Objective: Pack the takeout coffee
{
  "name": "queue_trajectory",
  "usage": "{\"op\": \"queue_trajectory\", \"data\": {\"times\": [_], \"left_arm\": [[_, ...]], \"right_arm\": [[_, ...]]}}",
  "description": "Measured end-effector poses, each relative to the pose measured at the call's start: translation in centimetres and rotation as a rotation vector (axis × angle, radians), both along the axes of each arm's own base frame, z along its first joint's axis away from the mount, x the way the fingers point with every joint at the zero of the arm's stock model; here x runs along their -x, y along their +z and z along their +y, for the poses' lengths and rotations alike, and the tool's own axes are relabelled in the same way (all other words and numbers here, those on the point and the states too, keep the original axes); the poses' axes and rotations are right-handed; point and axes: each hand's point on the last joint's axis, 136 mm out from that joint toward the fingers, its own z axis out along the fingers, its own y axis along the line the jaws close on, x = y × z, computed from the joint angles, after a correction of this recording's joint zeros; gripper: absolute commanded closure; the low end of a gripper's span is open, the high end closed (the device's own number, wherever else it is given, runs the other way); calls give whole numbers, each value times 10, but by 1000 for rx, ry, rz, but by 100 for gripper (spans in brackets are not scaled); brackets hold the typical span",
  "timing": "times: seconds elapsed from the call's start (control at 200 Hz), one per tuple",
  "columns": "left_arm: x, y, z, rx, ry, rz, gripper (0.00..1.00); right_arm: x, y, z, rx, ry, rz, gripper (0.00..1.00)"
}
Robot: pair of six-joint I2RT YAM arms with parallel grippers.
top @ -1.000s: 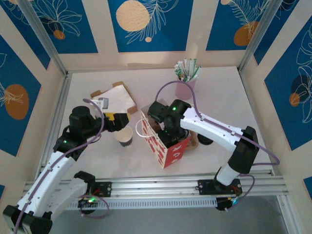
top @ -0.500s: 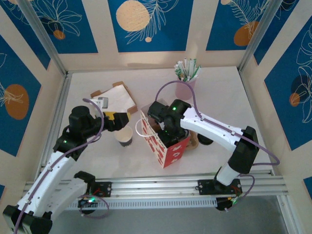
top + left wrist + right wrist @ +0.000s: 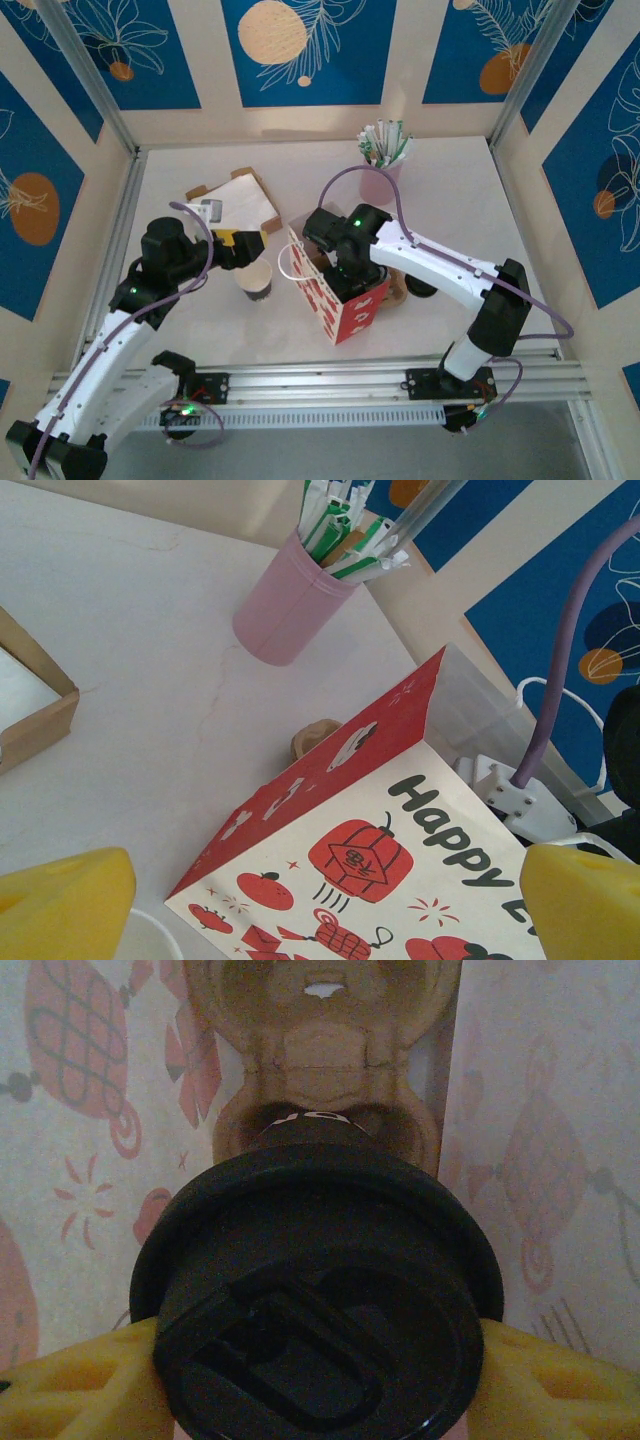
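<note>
A takeout coffee cup with a black lid (image 3: 320, 1300) is clamped between the yellow fingers (image 3: 70, 1380) of my right gripper (image 3: 320, 1380). It hangs inside the red and white "Happy" paper bag (image 3: 340, 300), just above a brown cardboard cup carrier (image 3: 325, 1080) on the bag's floor. In the top view my right gripper (image 3: 340, 262) reaches down into the bag's mouth. My left gripper (image 3: 245, 250) stands open left of the bag (image 3: 400, 860), over an open paper cup (image 3: 257, 284) with no lid. Nothing is between the left gripper's (image 3: 320, 910) fingers.
A pink cup of wrapped straws (image 3: 383, 170) stands at the back right. A flat cardboard box (image 3: 238, 200) lies at the back left. A loose black lid (image 3: 420, 288) and a brown piece (image 3: 398, 290) rest right of the bag.
</note>
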Motion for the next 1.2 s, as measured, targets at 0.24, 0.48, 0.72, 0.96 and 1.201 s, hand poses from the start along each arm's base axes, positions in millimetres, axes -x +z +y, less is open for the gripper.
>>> {"op": "queue_trajectory", "data": {"times": [0.24, 0.48, 0.72, 0.96, 1.201], "left_arm": [[0, 0, 0, 0, 0, 0, 1], [-1, -1, 0, -1, 0, 2, 1], [-1, -1, -1, 0, -1, 2, 1], [-2, -1, -2, 0, -4, 3, 1], [-2, 0, -4, 6, -19, -1, 1]], "right_arm": [[3, 0, -4, 18, -4, 13, 42], [3, 0, -6, 22, -9, 16, 42], [3, -1, -7, 29, -13, 22, 42], [3, -5, -9, 48, -17, 36, 42], [2, -5, -10, 49, -22, 37, 42]]}}
